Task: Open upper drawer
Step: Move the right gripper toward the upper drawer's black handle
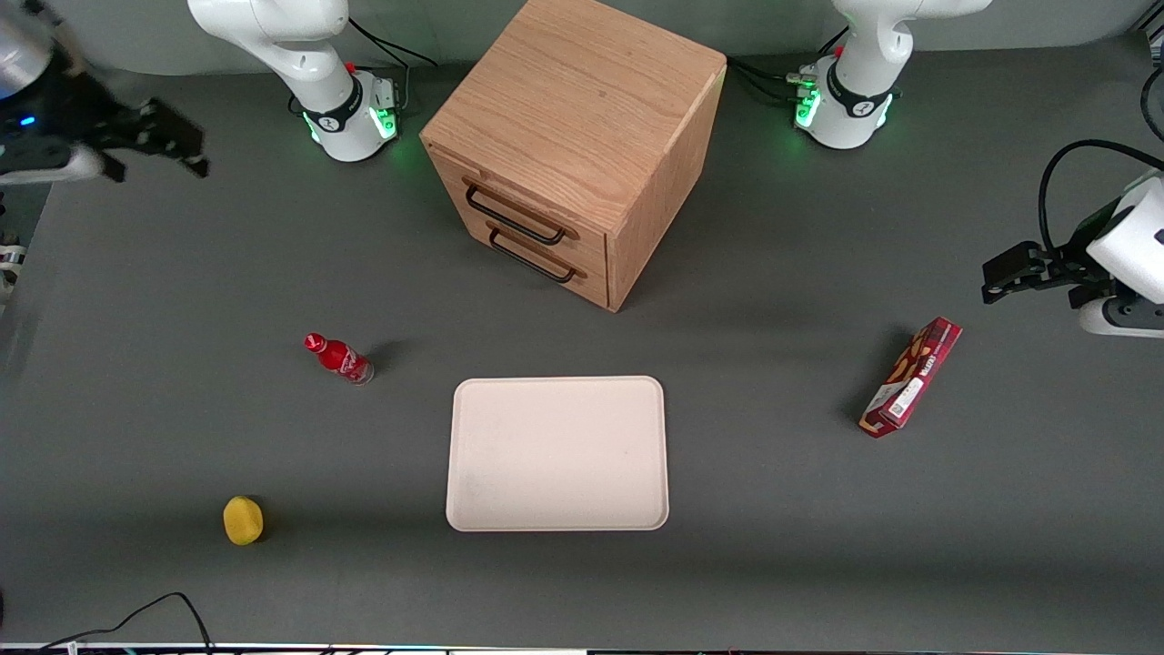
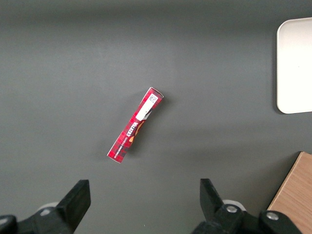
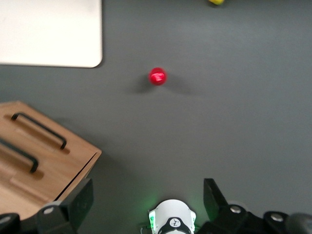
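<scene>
Gripper (image 1: 186, 146): hangs high over the working arm's end of the tabletop (image 1: 182, 273), well apart from the cabinet (image 1: 573, 146), and touches nothing. Shows its jaws spread wide and released in the right wrist view, with grey tabletop (image 3: 219, 122) visible in the gap of the gripper (image 3: 147, 187).

Upper drawer (image 1: 518, 202): sits as the topmost of two in the oak cabinet, pushed fully in, front flush with the cabinet's face. Carries a long black bar handle (image 1: 515, 215) across its front, untouched. Lies directly above the lower drawer (image 1: 546, 257), which looks alike and is also closed.

Cabinet: stands between the two arm bases, farther from the front camera than everything else on the tabletop, turned so that its drawer fronts face slantwise toward the working arm's end. Appears at an edge of the right wrist view (image 3: 44, 151) with both handles showing.

Tray (image 1: 556, 452): lies flat, pale and bare, nearer the front camera than the cabinet.

Red bottle (image 1: 338, 357): stands beside the tray, toward the working arm's end, apart from it.

Yellow object (image 1: 243, 520): rests nearer the front camera than the bottle.

Red box (image 1: 909, 377): lies flat toward the parked arm's end, well apart from the tray.
</scene>
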`<state>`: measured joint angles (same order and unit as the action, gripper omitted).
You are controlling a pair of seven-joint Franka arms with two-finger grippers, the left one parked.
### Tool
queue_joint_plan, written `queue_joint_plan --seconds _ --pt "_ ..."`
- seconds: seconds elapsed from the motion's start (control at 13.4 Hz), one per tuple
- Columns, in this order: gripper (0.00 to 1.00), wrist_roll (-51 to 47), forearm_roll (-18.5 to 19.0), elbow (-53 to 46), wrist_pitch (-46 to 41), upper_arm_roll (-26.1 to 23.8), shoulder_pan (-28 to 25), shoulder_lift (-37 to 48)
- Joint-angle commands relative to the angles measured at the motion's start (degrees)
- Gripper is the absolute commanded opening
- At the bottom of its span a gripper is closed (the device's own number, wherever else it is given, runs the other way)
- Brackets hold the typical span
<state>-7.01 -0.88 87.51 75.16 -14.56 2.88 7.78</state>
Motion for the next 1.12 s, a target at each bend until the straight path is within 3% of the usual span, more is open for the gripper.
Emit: queue_joint_plan --seconds 0.0,0.52,0.82,1.05 --pt "1.0 -1.51 0.53 -2.0 -0.99 -6.77 -0.34 -1.1" --pt "1.0 1.11 -9.21 -10.26 2.7 -19.27 -0.34 -16.29" --pt "1.0 21.82 -11.41 -9.38 3.68 -20.33 -0.25 -20.78" --pt "1.0 28.35 -14.4 -7.8 4.81 -20.33 -0.16 -23.85"
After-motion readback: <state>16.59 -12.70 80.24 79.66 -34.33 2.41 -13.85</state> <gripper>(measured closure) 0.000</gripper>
